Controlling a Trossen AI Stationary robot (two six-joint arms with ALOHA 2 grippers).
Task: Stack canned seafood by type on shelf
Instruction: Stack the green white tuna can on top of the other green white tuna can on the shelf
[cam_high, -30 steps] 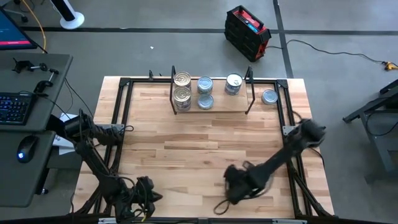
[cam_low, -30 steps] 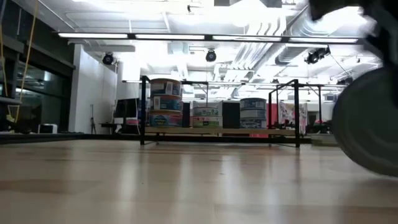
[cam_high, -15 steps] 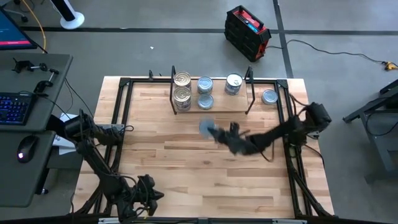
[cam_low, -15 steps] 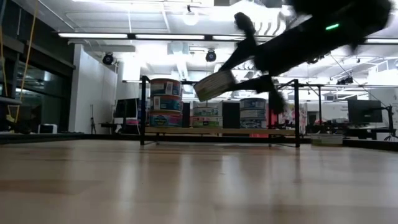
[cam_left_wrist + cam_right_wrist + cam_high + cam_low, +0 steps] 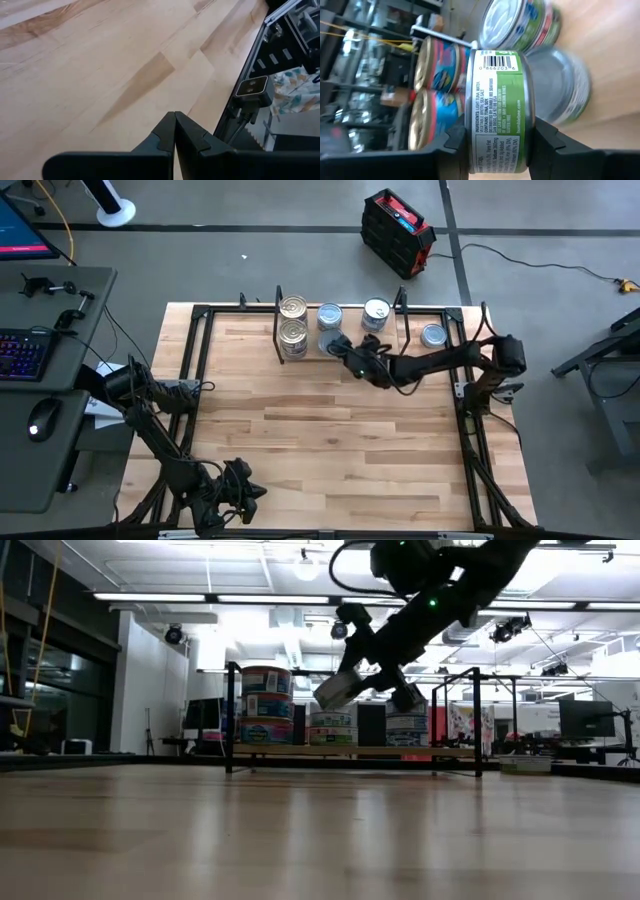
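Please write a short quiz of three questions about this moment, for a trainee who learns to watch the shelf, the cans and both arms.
1. True or false: the right gripper holds a green-label can.
2. Where does the lone can stand? A) on the shelf; B) on the table outside the shelf's right end; C) in the left gripper.
3. Fill in: the left gripper's jaws are ____.

Key
1. True; the jaws clamp its two flat faces, near the shelf.
2. B.
3. Shut, holding nothing, low over the table's near-left corner.
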